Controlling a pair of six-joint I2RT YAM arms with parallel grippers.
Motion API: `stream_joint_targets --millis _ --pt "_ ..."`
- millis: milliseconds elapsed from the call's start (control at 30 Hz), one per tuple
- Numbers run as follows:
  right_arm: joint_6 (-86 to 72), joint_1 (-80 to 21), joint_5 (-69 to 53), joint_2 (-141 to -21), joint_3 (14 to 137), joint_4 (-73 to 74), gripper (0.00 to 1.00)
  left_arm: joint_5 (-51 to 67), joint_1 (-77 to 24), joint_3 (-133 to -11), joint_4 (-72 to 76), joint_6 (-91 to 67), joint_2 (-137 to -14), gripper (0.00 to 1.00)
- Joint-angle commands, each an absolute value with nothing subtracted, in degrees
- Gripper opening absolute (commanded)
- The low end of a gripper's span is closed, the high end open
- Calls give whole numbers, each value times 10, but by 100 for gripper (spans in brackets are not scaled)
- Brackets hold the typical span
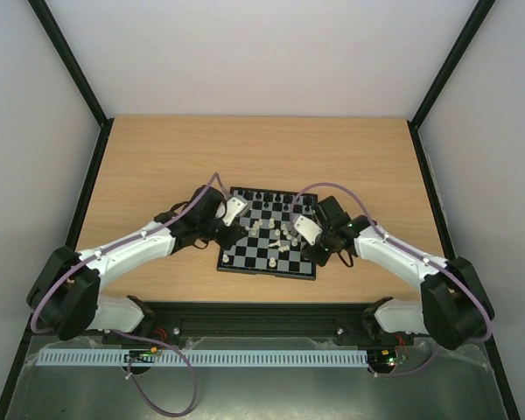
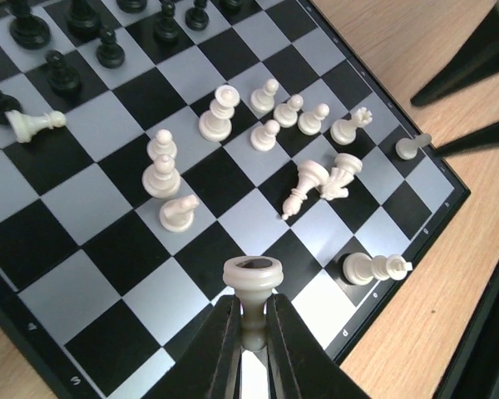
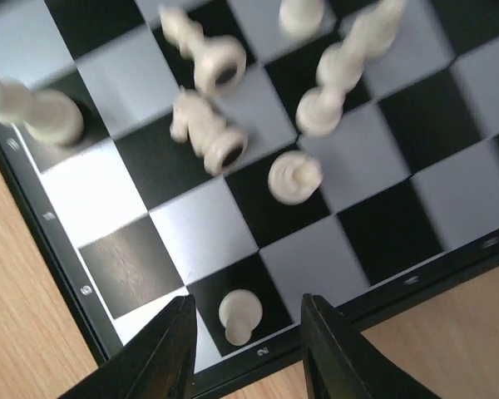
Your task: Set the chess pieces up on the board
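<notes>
The chessboard [image 1: 245,254] lies in the middle of the table, between both grippers. My left gripper [image 2: 251,328] is shut on a cream-white pawn [image 2: 252,278] and holds it over the board's near squares. Cream-white pieces [image 2: 219,115] stand or lie scattered mid-board, and black pieces [image 2: 109,48] stand at the far edge. My right gripper [image 3: 248,337] is open above the board's rim. A cream-white pawn [image 3: 239,315] stands on a black edge square between its fingers, apart from both. More cream-white pieces [image 3: 293,176] sit beyond it.
Bare wooden table [image 1: 157,157] surrounds the board. A black rail [image 1: 262,315] runs along the near edge by the arm bases. Black frame posts [image 1: 92,184] border the table left and right. The right arm's fingers [image 2: 474,50] show at the left wrist view's top right.
</notes>
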State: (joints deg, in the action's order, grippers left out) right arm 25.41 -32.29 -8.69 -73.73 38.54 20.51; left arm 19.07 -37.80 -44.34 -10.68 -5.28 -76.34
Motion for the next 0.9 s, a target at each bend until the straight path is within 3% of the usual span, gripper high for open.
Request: stream_joint_targets --millis 0,233,533,667,867 --pt "293 -326 -114 -689 464 277 37 256 -376 -460 -117 -46 -784 7" --pt "417 -333 -223 -670 582 361 37 375 -388 -494 -159 -53 -824 8" --pt "544 -453 -105 -680 604 407 35 504 -389 -539 -204 -54 -842 6" --pt "562 -496 -53 -681 598 408 43 544 -389 -560 -223 -51 -857 6" --pt "557 -532 7 -699 588 368 44 593 -399 -574 -228 -52 -879 6"
